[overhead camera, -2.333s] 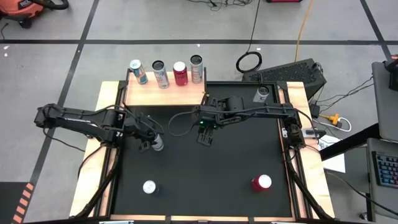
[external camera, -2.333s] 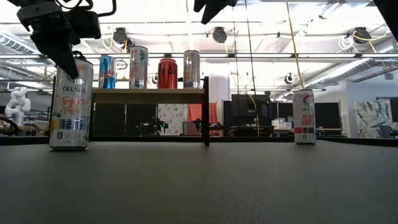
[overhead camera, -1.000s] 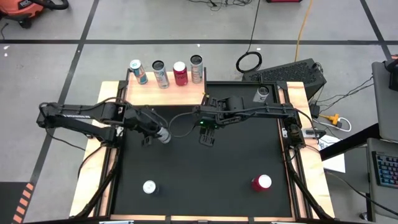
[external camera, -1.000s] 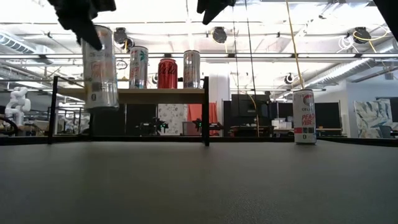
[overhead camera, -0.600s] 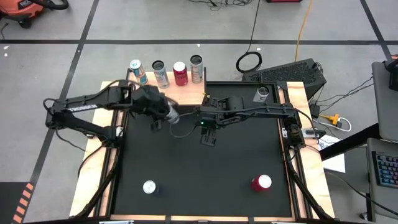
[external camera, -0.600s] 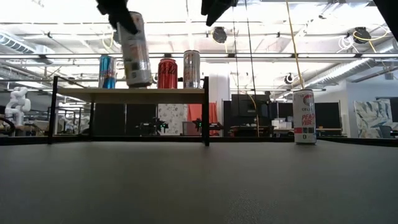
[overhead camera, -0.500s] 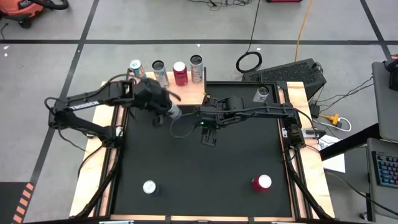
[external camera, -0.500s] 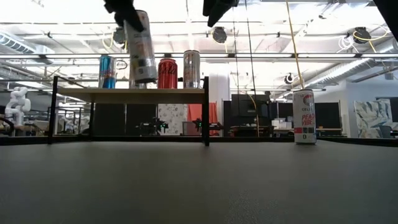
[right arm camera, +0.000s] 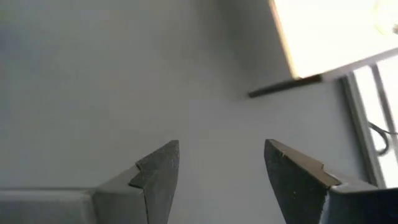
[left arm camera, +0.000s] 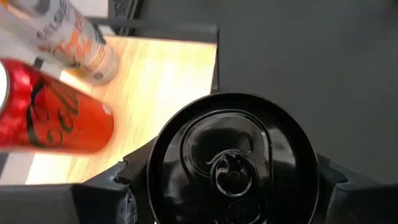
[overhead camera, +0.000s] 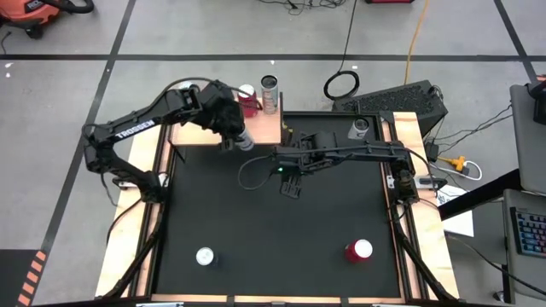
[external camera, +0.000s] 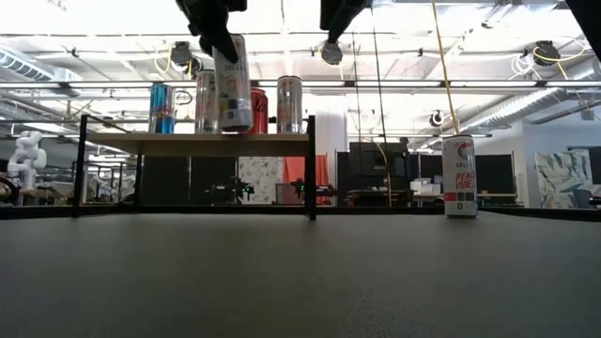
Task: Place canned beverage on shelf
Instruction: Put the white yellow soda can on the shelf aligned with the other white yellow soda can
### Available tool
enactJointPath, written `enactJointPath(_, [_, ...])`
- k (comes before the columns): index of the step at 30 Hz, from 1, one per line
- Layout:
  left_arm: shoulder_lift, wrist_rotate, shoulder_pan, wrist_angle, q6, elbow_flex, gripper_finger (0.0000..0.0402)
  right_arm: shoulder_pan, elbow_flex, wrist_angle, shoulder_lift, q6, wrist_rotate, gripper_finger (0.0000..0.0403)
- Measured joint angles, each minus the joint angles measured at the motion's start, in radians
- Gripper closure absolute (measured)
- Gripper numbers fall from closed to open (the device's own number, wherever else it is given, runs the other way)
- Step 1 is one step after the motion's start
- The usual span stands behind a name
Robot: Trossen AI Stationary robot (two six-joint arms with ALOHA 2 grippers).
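White can (external camera: 231, 84) with black lid, tilted, clamped in left gripper (overhead camera: 236, 136).

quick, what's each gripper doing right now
Left gripper: closed on a can, held above the shelf.
Right gripper: open, holding nothing, above the black table.

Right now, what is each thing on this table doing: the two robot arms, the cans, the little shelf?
Left end effector: shut on the white can, held above the shelf.
White can: lifted, tilted, not yet set down.
Right end effector: open, empty, hanging over the table.
Shelf: carries upright cans in a row.
Red can: upright on the table.
Silver can: upright on the table.
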Motion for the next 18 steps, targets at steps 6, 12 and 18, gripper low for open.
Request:
enactJointPath(6, [0.041, 0.018, 0.032, -0.001, 0.044, 0.078, 0.0149, 0.0, 0.0, -0.001, -0.032, 0.01, 0.007, 0.0186])
enactJointPath(12, [0.097, 0.034, 0.067, -0.022, 0.074, 0.155, 0.0149, 0.0, 0.0, 0.0, -0.048, 0.019, 0.001, 0.0186])
enactJointPath(18, [0.16, 0.076, 0.094, -0.042, 0.079, 0.167, 0.0149, 0.003, 0.0, 0.0, -0.048, 0.019, 0.001, 0.0186])
